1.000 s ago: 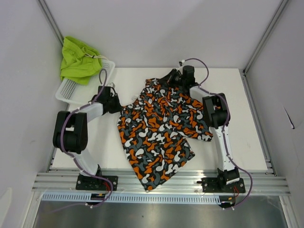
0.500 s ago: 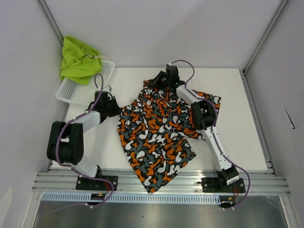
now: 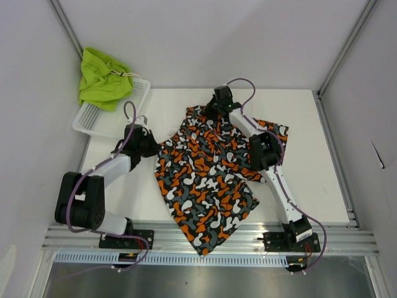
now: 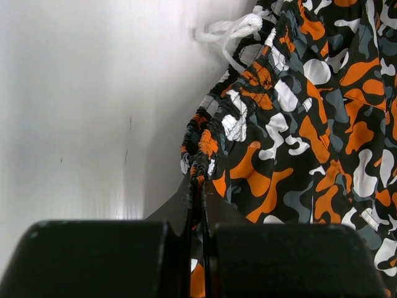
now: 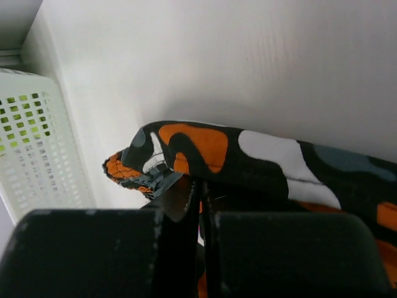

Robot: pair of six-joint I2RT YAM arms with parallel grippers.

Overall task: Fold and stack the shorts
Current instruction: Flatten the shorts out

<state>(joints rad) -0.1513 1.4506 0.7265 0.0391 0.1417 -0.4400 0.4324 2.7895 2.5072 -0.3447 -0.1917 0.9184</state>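
Rail (image 3: pixel 173 238) of grey metal runs along the near edge of the white tabletop (image 3: pixel 316 167), and both arms are bolted on it. The camo shorts (image 3: pixel 208 177) — orange, black, grey and white blotches — lie spread in the middle of the tabletop, a little slanted. Their nearest corner hangs over the rail.

Further in, the left tool (image 3: pixel 149 146) is at the left edge of these shorts. It is closed on the gathered waistband. In the left wrist view its two black fingers (image 4: pixel 105 254) are pressed together, and a thin ridge of the printed cloth stands between them. A knotted white drawstring (image 4: pixel 229 28) lies on the tabletop, further along the same waistband.

Beyond this, the right arm reaches over the cloth, and the right tool (image 3: pixel 211 110) is at the far edge of the camo shorts. This tool is also closed, gripping a fold of the fabric. The right wrist view shows the fingers (image 5: pixel 279 254) together, with the printed fold coming out between them and a soft shadow under it on the tabletop.

Farthest away, at the far left corner, stands a white mesh basket (image 3: pixel 93 121). The lime green shorts (image 3: pixel 102 77) sit crumpled on its far end, against the wall, with a white cord (image 3: pixel 130 76) showing at their right side — well apart from the camo shorts.
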